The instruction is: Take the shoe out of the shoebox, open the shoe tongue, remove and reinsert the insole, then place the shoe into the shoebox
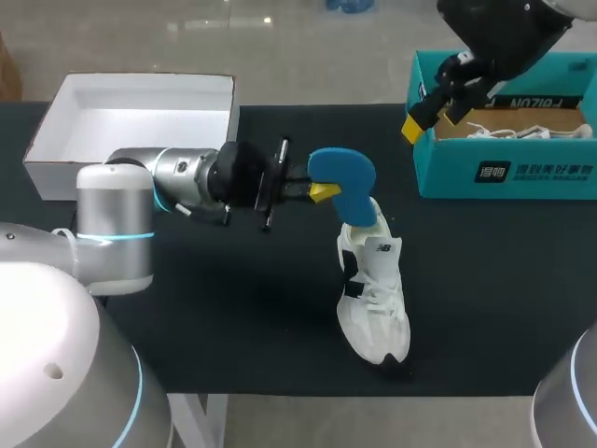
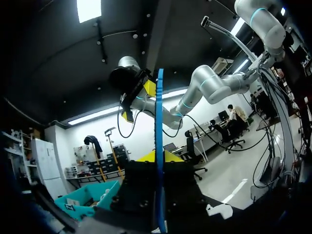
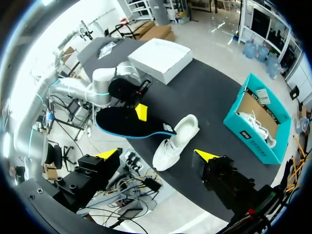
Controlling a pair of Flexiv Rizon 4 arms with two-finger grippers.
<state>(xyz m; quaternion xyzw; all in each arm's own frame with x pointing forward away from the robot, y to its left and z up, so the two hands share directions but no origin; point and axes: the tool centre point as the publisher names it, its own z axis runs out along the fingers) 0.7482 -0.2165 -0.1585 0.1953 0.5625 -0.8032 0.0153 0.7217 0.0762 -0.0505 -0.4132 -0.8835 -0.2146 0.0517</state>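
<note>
The left arm's jaws are clenched on the blue foam insole (image 1: 343,182), at 12 o'clock of the white mesh sneaker (image 1: 373,289), its lower end at the collar. The sneaker lies mid black tabletop (image 1: 485,280), with the teal cardboard shoebox (image 1: 508,173) at its 1 o'clock. The right arm's jaws hang released over that box. I judge the insole removal is done; next, push it back toe-first.
</note>
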